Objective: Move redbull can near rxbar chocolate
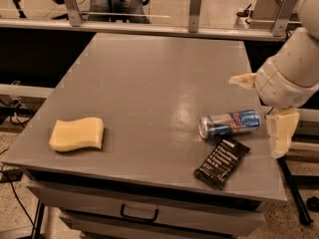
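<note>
The redbull can (229, 124) lies on its side on the grey table (149, 93), silver top pointing left, near the right front. The rxbar chocolate (221, 163), a black wrapper with white text, lies just in front of it, nearly touching. My gripper (261, 111) is at the table's right edge, just right of the can, with its cream fingers (280, 132) spread wide apart and nothing between them. One finger points left behind the can, the other hangs down beside it.
A pale yellow sponge (77, 133) lies at the front left of the table. A drawer with a handle (139, 214) sits under the front edge. A metal rail with posts (194, 9) runs behind the table.
</note>
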